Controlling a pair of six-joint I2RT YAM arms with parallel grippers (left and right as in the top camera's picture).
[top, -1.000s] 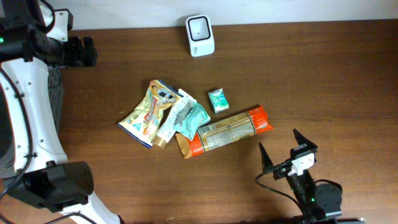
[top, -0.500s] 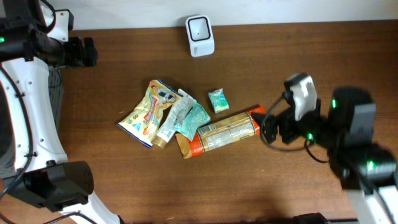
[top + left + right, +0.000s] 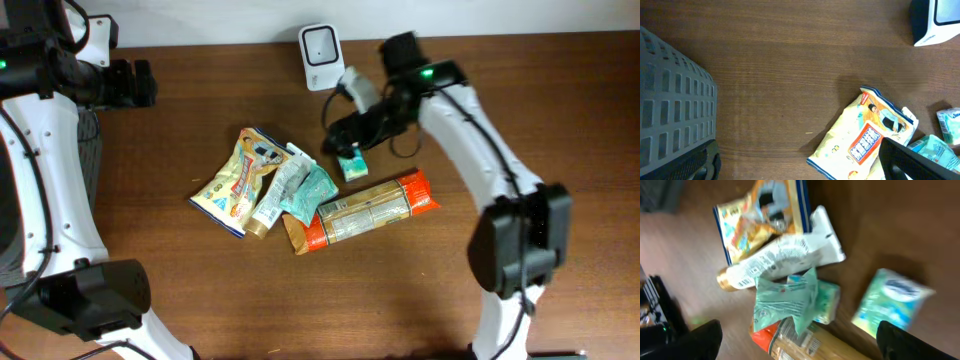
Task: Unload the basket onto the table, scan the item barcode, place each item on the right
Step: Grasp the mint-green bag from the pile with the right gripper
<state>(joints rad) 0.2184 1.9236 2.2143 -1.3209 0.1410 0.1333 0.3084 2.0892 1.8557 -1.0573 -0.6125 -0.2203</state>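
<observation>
One small green packet [image 3: 351, 162] lies on the desk [image 3: 585, 120] directly beneath the right gripper [image 3: 345, 142], whose jaws stand wide and empty. It is probably light, soft and crinkly, so pinch it gently across its narrow sides.

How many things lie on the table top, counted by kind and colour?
White barcode scanner: 1
Yellow snack bag: 1
White tube: 1
Teal, 2: larger pouch, small packet
Long orange pack: 1
Total: 6
</observation>
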